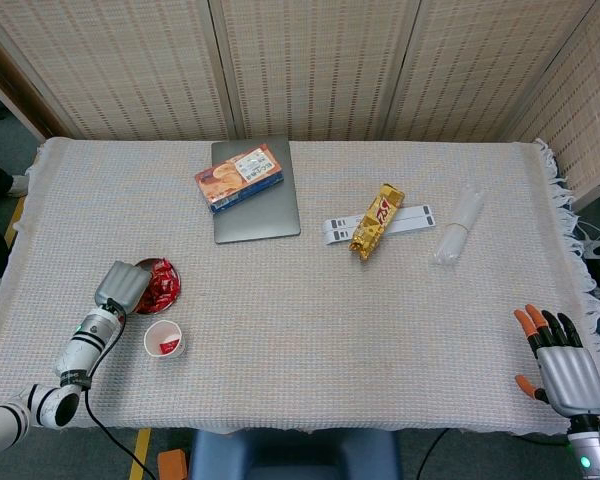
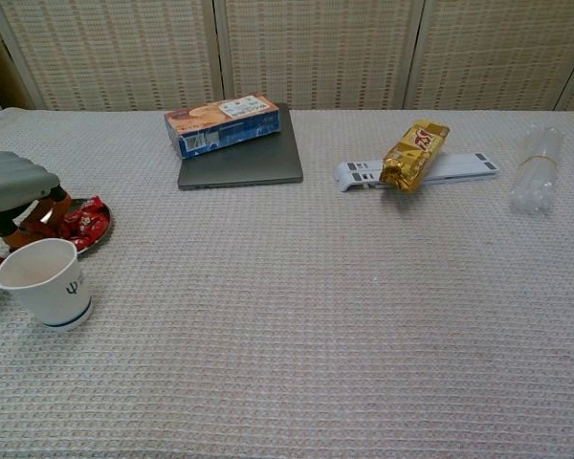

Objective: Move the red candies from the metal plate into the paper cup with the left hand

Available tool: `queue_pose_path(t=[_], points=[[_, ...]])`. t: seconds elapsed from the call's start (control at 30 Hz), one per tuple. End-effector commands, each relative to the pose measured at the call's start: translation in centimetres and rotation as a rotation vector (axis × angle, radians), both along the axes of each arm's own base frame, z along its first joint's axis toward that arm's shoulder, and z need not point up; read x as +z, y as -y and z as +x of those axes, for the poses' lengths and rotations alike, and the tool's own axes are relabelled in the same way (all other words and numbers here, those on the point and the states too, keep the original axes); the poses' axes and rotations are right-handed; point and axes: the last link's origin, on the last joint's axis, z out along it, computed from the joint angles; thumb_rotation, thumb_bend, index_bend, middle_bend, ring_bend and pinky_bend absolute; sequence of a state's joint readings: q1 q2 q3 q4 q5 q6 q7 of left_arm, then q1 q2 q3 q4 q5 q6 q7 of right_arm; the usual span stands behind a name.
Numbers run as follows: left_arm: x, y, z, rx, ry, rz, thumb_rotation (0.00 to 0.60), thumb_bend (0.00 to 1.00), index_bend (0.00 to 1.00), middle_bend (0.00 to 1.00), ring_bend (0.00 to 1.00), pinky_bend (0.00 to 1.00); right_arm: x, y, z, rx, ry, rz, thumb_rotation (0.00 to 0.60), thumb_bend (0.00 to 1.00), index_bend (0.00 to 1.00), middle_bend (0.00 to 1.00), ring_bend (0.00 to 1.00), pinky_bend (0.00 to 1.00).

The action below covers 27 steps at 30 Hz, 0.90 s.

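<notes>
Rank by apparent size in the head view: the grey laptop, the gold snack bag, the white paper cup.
1. Grey laptop, clearly largest.
2. Gold snack bag.
3. White paper cup, smallest, though close to the bag in area.

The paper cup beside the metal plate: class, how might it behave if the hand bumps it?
The paper cup is probably very light, holding what looks like a single candy, so a bump could slide or tip it. Its thin wall would likely dent under the left hand. Its base, narrower than its rim, adds to the tipping risk.

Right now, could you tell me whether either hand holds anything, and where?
The right hand holds nothing. The fingers of the left hand reach into the red candies; a grip cannot be told.
</notes>
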State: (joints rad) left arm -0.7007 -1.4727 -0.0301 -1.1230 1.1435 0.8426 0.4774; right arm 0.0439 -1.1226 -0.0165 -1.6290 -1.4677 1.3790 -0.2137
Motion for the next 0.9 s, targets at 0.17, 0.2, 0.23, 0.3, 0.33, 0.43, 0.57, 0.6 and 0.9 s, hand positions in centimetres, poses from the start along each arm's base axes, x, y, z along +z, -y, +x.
queue_pose_path(t=[0.17, 0.2, 0.23, 0.3, 0.33, 0.43, 0.57, 0.6, 0.9], points=[[0.0, 0.4, 0.2, -0.007, 0.012, -0.003, 0.600, 0.57, 0.74, 0.72, 0.63, 1.00, 0.0, 0.0, 0.0, 0.001, 0.000, 0.001, 0.600, 0.11, 0.00, 0.00, 0.00, 0.00], [0.0, 0.4, 0.2, -0.008, 0.017, -0.001, 0.600, 0.58, 0.74, 0.73, 0.63, 1.00, 0.0, 0.0, 0.0, 0.001, 0.000, 0.000, 0.600, 0.11, 0.00, 0.00, 0.00, 0.00], [0.2, 0.4, 0.3, -0.011, 0.025, 0.003, 0.600, 0.59, 0.75, 0.73, 0.63, 1.00, 0.0, 0.0, 0.0, 0.002, 0.001, -0.001, 0.600, 0.11, 0.00, 0.00, 0.00, 0.00], [0.5, 0.5, 0.6, -0.018, 0.041, 0.012, 0.600, 0.61, 0.76, 0.74, 0.63, 1.00, 0.0, 0.0, 0.0, 0.001, 0.001, -0.001, 0.600, 0.11, 0.00, 0.00, 0.00, 0.00], [0.8, 0.7, 0.9, -0.026, 0.055, 0.016, 0.600, 0.62, 0.76, 0.74, 0.63, 1.00, 0.0, 0.0, 0.1, 0.002, 0.002, 0.000, 0.600, 0.11, 0.00, 0.00, 0.00, 0.00], [1.7, 1.5, 1.7, -0.049, 0.091, 0.018, 0.600, 0.62, 0.76, 0.74, 0.64, 1.00, -0.1, 0.0, 0.0, 0.002, 0.002, 0.005, 0.600, 0.11, 0.00, 0.00, 0.00, 0.00], [3.1, 2.5, 2.8, -0.083, 0.122, 0.025, 0.600, 0.63, 0.76, 0.74, 0.65, 1.00, -0.1, -0.1, 0.2, 0.008, 0.005, 0.010, 0.600, 0.11, 0.00, 0.00, 0.00, 0.00], [3.5, 2.9, 3.2, -0.096, 0.133, 0.029, 0.600, 0.63, 0.76, 0.74, 0.65, 1.00, -0.1, -0.2, 0.2, 0.010, 0.006, 0.010, 0.600, 0.11, 0.00, 0.00, 0.00, 0.00], [5.7, 7.0, 5.7, -0.149, 0.200, 0.004, 0.600, 0.64, 0.76, 0.74, 0.65, 1.00, 0.0, -0.5, 0.4, 0.028, 0.016, 0.025, 0.600, 0.11, 0.00, 0.00, 0.00, 0.00]])
